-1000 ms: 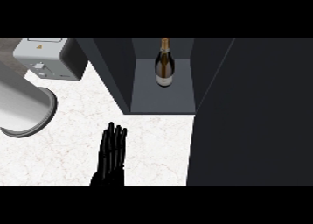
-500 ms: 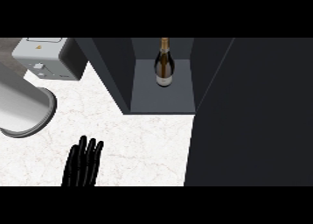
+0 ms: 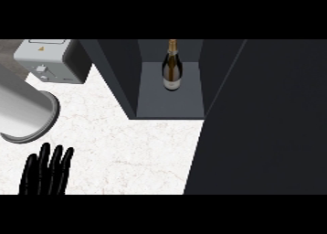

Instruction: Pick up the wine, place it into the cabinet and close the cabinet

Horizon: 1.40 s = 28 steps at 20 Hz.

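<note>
I see the dark glass wine bottle [image 3: 171, 68] standing inside the dark grey cabinet [image 3: 170, 103] already. My left hand [image 3: 46, 171] is flat, fingers apart, w/ nothing held. Next: shut the door.

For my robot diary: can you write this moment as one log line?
wine: upright inside cabinet | cabinet: open | left hand: open, over counter | right hand: unseen

The wine [image 3: 171, 68] stands upright inside the open cabinet [image 3: 167, 104]. Well below-left of the cabinet, a hand [image 3: 46, 173] rests over the counter [image 3: 132, 151], fingers straight.
</note>
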Each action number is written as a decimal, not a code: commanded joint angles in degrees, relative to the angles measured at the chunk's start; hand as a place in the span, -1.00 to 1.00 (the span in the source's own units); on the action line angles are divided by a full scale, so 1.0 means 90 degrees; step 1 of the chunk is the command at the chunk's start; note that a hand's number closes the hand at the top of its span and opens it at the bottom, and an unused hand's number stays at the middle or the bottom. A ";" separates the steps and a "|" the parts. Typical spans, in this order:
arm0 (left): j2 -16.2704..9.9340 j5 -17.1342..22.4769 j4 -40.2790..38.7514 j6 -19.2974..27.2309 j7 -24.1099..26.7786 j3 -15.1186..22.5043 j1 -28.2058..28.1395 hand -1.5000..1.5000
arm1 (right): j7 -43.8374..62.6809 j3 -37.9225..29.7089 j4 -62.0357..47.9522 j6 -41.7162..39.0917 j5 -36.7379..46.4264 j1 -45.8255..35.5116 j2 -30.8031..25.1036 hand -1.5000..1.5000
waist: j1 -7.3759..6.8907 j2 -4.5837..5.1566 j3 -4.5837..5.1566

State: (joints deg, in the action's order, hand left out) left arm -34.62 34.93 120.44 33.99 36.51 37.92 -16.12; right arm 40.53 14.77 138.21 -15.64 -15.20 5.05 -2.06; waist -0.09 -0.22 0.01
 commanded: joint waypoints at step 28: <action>-0.1161 0.2050 -0.0218 -0.2792 -0.0211 -0.3286 -0.1396 -1.00 | 0.0064 0.4989 -0.0185 0.3178 0.2758 -0.1803 0.0211 1.00 | -0.0069 -0.0053 0.0025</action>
State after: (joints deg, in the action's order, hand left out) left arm -45.93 52.79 118.87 11.33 34.35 8.41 -27.39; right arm 41.03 48.38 137.85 8.13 4.37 -4.67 -3.91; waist -0.29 -0.59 0.19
